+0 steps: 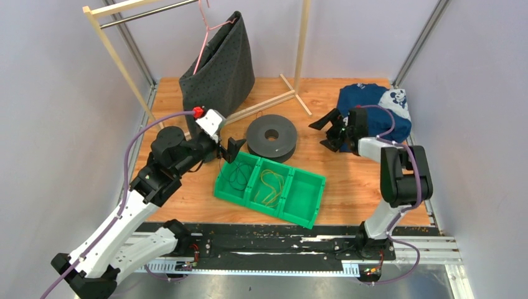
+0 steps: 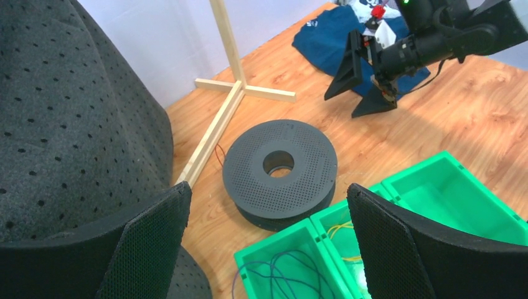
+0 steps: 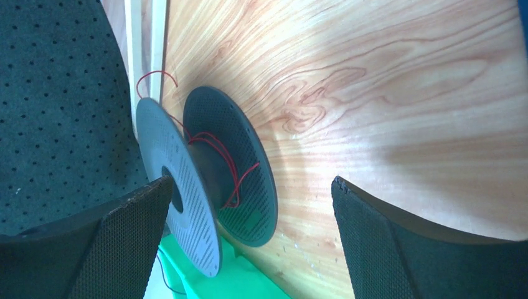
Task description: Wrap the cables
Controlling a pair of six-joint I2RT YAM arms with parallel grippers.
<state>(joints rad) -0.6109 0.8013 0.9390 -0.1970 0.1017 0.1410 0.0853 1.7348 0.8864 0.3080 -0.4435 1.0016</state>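
A dark grey spool (image 1: 271, 137) lies flat on the wooden table behind a green three-compartment bin (image 1: 309, 205). The red-brown cable (image 3: 221, 159) is loosely wound on the spool's core, one end sticking out toward the wooden stand. The dark cable (image 1: 237, 177) lies in the bin's left compartment, the yellow cable (image 1: 271, 184) in the middle one; the right one holds nothing. My left gripper (image 1: 228, 149) is open, just left of the spool above the bin's left end. My right gripper (image 1: 328, 129) is open, right of the spool, facing it.
A wooden clothes rack (image 1: 297, 93) stands at the back, with a dark dotted fabric bag (image 1: 219, 75) on a pink hanger. A blue and white garment (image 1: 377, 106) lies at the back right, behind my right gripper.
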